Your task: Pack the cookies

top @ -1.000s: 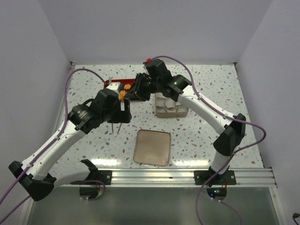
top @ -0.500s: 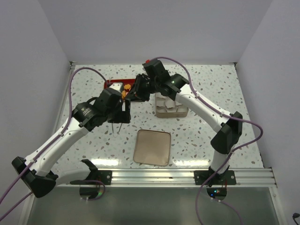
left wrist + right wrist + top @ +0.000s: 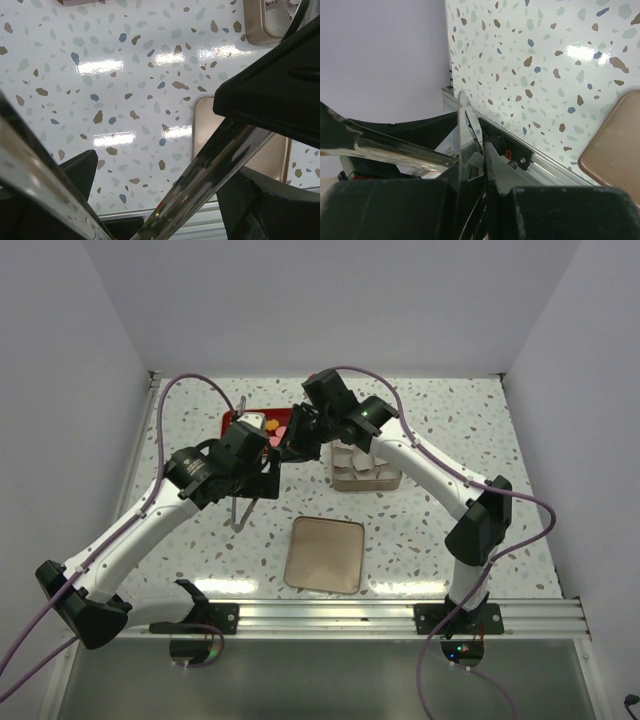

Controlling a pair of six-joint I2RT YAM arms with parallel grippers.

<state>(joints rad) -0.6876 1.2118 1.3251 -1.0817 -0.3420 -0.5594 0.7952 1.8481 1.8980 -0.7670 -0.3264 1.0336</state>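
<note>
Sitting on the red tray (image 3: 240, 423) at the far left, the cookies (image 3: 272, 427) lie just beside the right gripper (image 3: 293, 443), which is pinched together on nothing I can make out. The left gripper (image 3: 250, 483) spreads wide around the metal tongs (image 3: 237, 512), holding their 2 sprung arms. That loose hold could drop them, or the arms could collide over the tray. Around them are a speckled white table (image 3: 420, 530), a tan box (image 3: 392, 480), its lid (image 3: 325, 553) and plain walls.
</note>
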